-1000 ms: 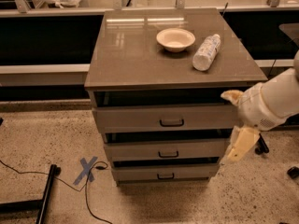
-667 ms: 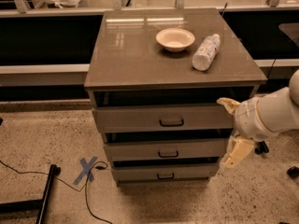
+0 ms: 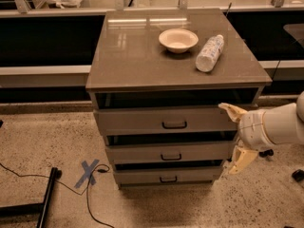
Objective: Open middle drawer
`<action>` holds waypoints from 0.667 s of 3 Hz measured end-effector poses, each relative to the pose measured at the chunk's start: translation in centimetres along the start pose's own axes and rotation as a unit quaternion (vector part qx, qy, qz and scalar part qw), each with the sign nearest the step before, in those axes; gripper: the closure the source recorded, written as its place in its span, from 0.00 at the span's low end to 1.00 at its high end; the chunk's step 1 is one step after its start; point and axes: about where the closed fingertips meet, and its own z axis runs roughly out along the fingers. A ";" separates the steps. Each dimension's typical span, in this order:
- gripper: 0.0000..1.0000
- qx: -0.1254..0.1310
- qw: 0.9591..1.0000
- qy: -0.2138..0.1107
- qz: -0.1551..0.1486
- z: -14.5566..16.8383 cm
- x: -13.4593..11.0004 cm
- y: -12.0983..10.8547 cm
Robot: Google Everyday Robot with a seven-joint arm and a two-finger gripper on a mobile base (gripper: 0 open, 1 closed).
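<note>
Two pale fingers [image 3: 231, 111] are spread wide, one above the other, with nothing held between them. The upper tip shows in front of the right end of the top drawer [image 3: 142, 121]. The lower one hangs down beside the right end of the middle drawer [image 3: 142, 153]. From where I stand I cannot tell whether either tip touches the fronts.

The gripper [image 3: 237, 134] sits at the right front corner of the cabinet [image 3: 137, 65], well to the side of the black loop handle [image 3: 171, 156] at the centre of the middle front. Over the last second it has sunk a little, from the height of the top drawer towards the gap below it. The arm behind it now reaches in flatter from the right.

The middle drawer itself has not budged. It is shut, between the top drawer and the bottom drawer [image 3: 142, 176]. The bowl [image 3: 178, 40] and the lying bottle [image 3: 209, 52] on the top have not stirred either.

I would say the gripper is still on its approach, and only its height is being set. It has yet to travel left to the handle and close on it, so no pulling has begun.
</note>
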 end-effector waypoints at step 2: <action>0.00 0.012 0.999 -0.014 0.047 3.7 3.9 1.3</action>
